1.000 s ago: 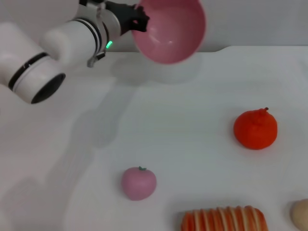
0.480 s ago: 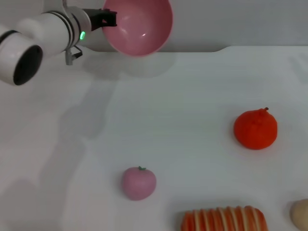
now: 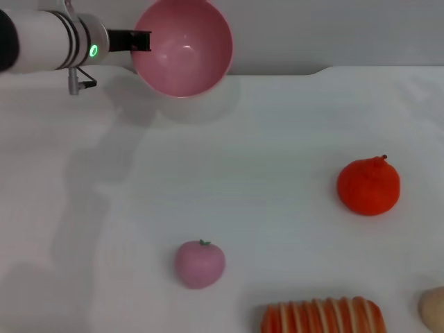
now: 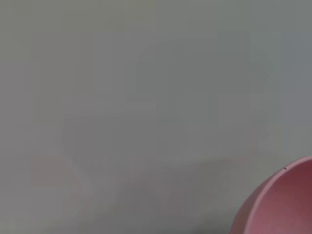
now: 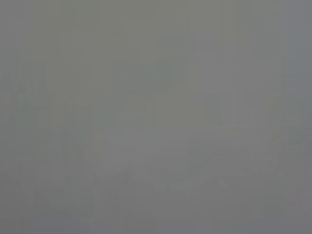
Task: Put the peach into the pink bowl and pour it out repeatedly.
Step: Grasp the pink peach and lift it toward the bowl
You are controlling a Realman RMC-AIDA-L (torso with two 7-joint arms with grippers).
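Note:
The pink bowl [image 3: 182, 47] hangs tilted at the far left of the table, its glossy inside facing me and holding nothing. My left gripper [image 3: 139, 40] is shut on the bowl's left rim, its white arm reaching in from the left edge. A slice of the bowl's rim [image 4: 280, 202] shows in the left wrist view. The peach [image 3: 200, 263], small and pale pink with a green stem mark, lies on the white table near the front, well apart from the bowl. My right gripper shows in no view.
An orange-red fruit [image 3: 368, 186] sits at the right. A striped orange and cream item [image 3: 322, 317] lies at the front edge, with a beige object [image 3: 433, 309] at the front right corner. The table's far edge [image 3: 333, 69] runs just behind the bowl.
My left arm has carried the bowl leftward and slightly down, turning it more level. The peach and other items have not moved.

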